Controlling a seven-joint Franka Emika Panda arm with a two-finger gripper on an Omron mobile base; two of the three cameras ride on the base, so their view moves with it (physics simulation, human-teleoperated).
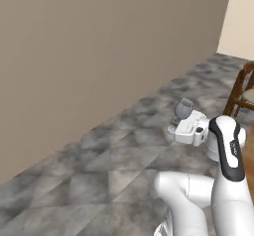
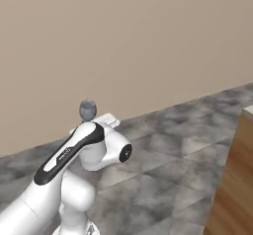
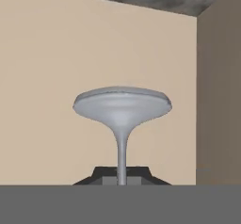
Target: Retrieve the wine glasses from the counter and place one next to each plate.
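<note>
Item: wine glass [image 3: 121,108], one, in transit. End effector [image 1: 177,123] pinching its stem, glass carried above grey stone floor [image 1: 99,165], near beige wall [image 2: 123,41]. I judge pickup done; placing beside plate pending, second glass pending too.

we see a wine glass [image 1: 183,109] of grey-blue translucent stuff, smooth, with a soft sheen on its foot and thin stem. the floor [image 1: 114,155] looks like mottled grey stone tile, fairly matt. the wall [image 1: 99,46] is plain beige, flat and matt, like paint. a chair [image 1: 241,92] at the edge appears to be dark polished wood, though little of it shows. a panel [image 2: 234,179] of warm wood has faint grain.
</note>
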